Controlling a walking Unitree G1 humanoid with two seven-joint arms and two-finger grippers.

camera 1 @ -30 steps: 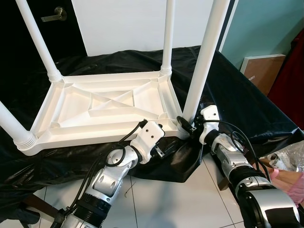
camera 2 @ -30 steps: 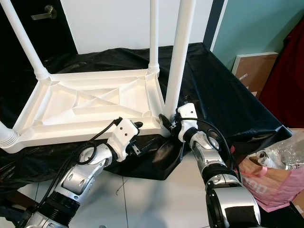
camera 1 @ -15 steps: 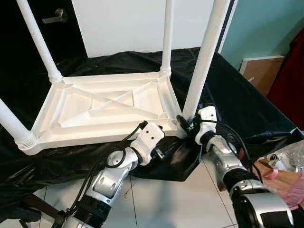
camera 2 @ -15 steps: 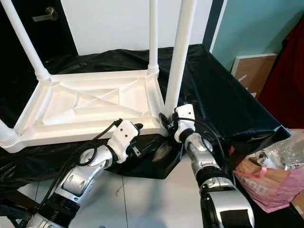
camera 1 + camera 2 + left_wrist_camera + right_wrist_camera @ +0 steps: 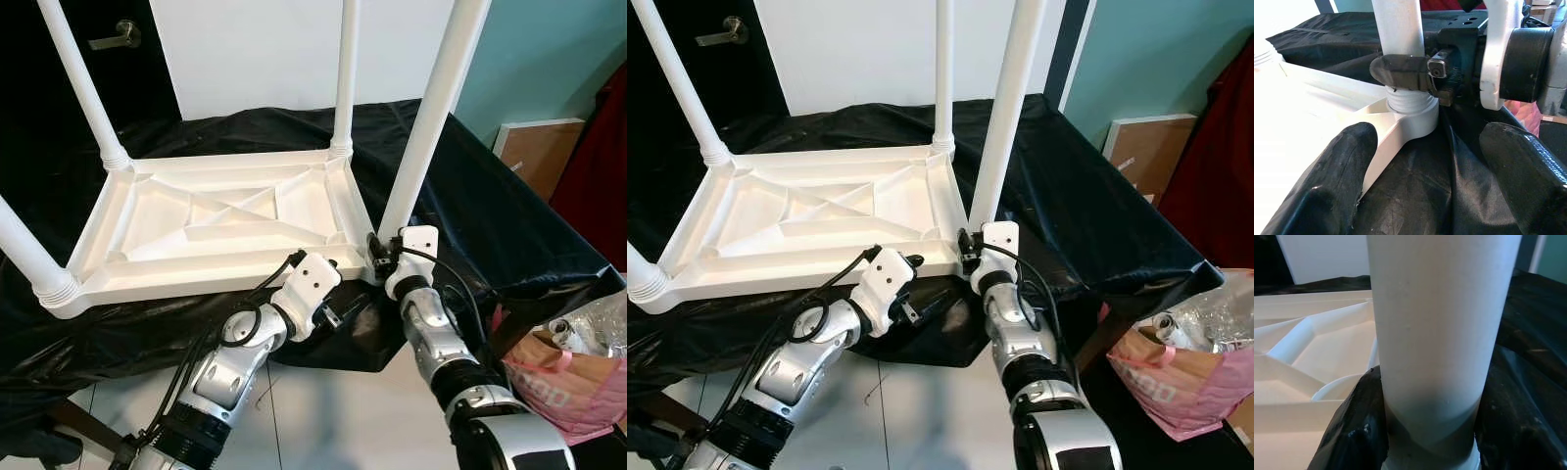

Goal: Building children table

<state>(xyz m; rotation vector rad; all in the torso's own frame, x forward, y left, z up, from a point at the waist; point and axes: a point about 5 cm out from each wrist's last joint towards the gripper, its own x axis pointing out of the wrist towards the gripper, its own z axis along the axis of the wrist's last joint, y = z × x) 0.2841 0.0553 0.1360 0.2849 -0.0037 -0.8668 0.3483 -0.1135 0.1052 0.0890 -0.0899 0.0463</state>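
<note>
Legs up, the white plastic children's table top [image 5: 216, 220] lies ribbed underside showing on the black plastic sheet [image 5: 470, 206] that covers the work surface, and I take that top as my landmark. It is turned over this way, I judge, so the round white plastic legs can be driven down into its corner sockets.

At the near right corner of the top, my right gripper [image 5: 380, 257] is clamped around the base of the tall white round leg [image 5: 431, 117], just above the ribbed collar where the leg meets its socket [image 5: 1410, 105]. The right wrist view shows a black finger [image 5: 1356, 431] pressed against each side of the leg, so this hand is closed on it. I hold it low, near the joint, because twisting or pressing there should seat the leg with the least wobble.

My left gripper [image 5: 1420, 171] sits at the near edge of the top, just left of that same corner, with its two black fingers spread wide and nothing between them but the corner of the top and the black sheet. I read it as waiting to steady the top while the right hand works the leg.

Three more white legs stand at the other corners: far left [image 5: 83, 83], far right [image 5: 345, 73] and near left [image 5: 29, 259]. Beyond the top's far edge is a white panel [image 5: 255, 49], and off past the right edge of the sheet a brown board [image 5: 534, 152] leans on the teal wall [image 5: 549, 59].

I judge this last leg to be the step in hand; whether it is fully seated I cannot tell.
</note>
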